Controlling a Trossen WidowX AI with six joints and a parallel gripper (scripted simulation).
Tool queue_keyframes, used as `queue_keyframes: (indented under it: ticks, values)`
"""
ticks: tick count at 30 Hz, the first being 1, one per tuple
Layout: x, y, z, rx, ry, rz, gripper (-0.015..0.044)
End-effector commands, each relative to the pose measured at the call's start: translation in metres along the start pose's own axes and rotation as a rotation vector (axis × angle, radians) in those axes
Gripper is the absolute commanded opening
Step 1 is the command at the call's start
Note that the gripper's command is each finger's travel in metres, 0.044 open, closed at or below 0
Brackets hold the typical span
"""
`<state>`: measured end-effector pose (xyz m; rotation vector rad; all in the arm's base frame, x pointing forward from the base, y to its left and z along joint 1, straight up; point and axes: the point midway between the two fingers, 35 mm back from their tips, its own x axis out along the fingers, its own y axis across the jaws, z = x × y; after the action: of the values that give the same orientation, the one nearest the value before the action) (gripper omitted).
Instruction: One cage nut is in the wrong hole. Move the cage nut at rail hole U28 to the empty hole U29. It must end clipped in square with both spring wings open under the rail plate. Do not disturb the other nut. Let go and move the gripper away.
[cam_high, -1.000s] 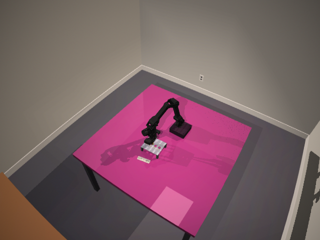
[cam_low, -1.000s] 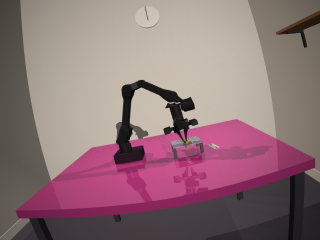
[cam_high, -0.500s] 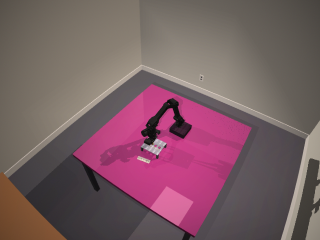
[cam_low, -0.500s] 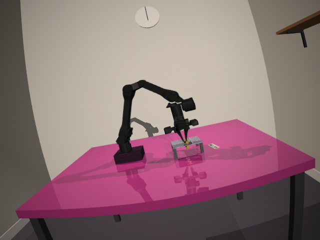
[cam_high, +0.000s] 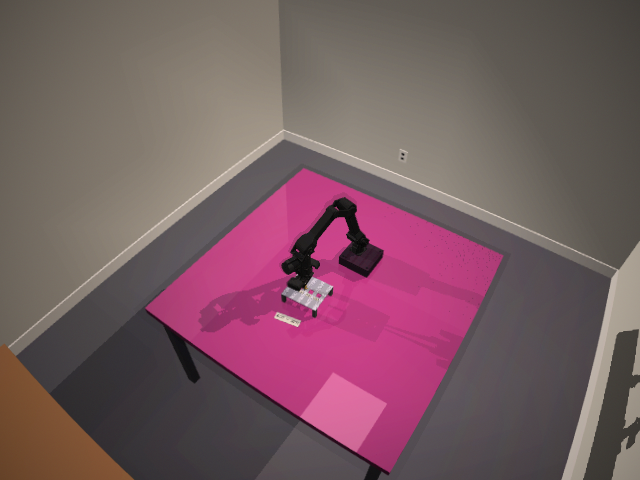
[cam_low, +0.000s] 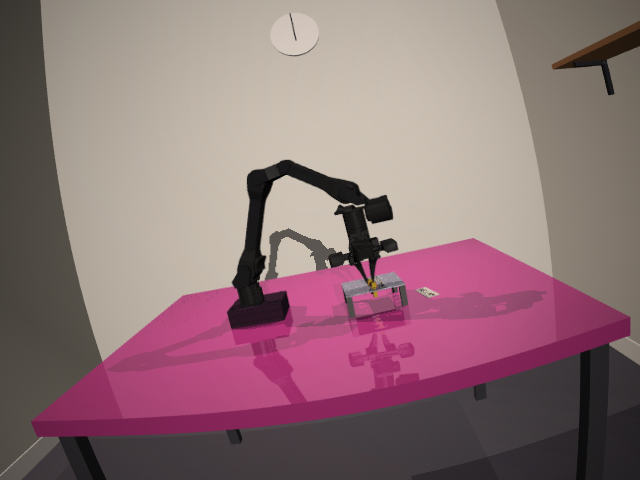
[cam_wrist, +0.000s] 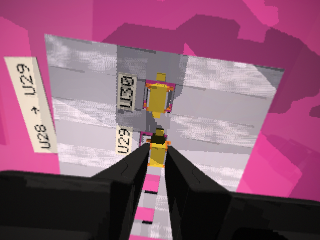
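Observation:
The rail plate (cam_high: 323, 285) (cam_low: 351, 285) (cam_wrist: 215, 95) is a silver sheet on short legs. My gripper (cam_low: 372, 280) (cam_wrist: 159, 148) points down at it and is shut on a yellow cage nut (cam_wrist: 157, 156). In the wrist view this nut is beside the U29 label (cam_wrist: 123, 140), over the hole there. A strip of the hole's edge shows at its upper left. Whether it sits square or clipped, and its wings under the plate, cannot be seen. The other yellow nut (cam_wrist: 158, 97) sits at the U30 label (cam_wrist: 127, 92), just beyond the fingers.
Pink openings (cam_wrist: 151, 182) (cam_wrist: 147, 215) show in the plate on the near side of the held nut. A card reading U28 to U29 (cam_high: 287, 319) (cam_low: 427, 292) (cam_wrist: 31, 105) lies beside the plate. The arm's dark base (cam_high: 361, 260) (cam_low: 258, 311) stands on the pink table (cam_high: 222, 248) (cam_low: 180, 382).

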<state>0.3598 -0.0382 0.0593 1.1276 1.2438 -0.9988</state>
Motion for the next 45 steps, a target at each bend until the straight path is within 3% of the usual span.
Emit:
queue_keyframes:
  ticks: [1,45]
  values:
    - [-0.0002,0.001,0.0006,0.005,-0.003,-0.007,0.0036]
    - [-0.0009,0.005,0.0008,0.005,-0.001,-0.05,0.0036]
